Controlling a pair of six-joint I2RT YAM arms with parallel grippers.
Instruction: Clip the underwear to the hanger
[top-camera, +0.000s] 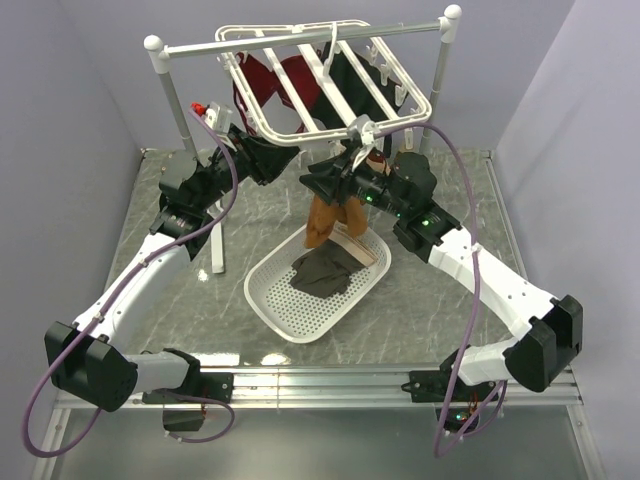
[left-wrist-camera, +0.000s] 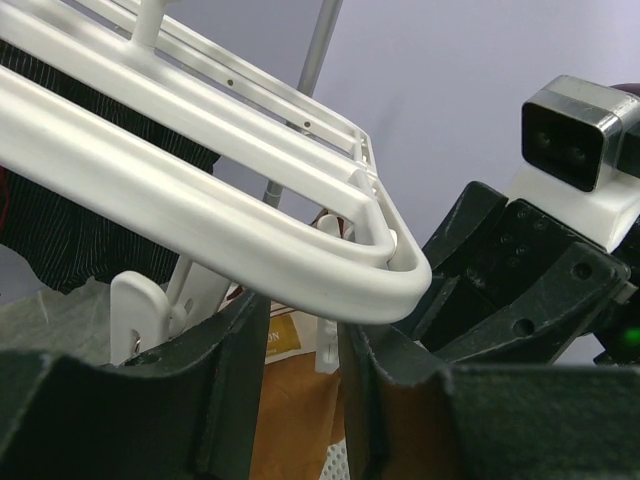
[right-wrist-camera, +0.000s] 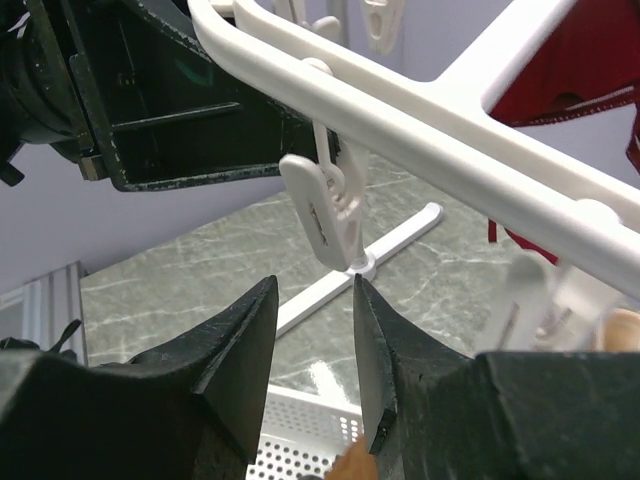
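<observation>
The underwear is rust-brown and hangs below the near corner of the white hanger, its lower end over the basket. What holds its top is hidden behind the grippers. My left gripper is open just under the hanger's rim. Between its fingers I see the underwear, its beige labelled waistband and a small clip. My right gripper is open and empty, just below a dangling clip on the hanger bar. A bit of orange cloth shows below its fingers.
A white perforated basket on the table holds a dark grey garment and a pale striped piece. The grey rail carries the hanger. A red garment and a dark one hang from it. The rack's white foot lies near.
</observation>
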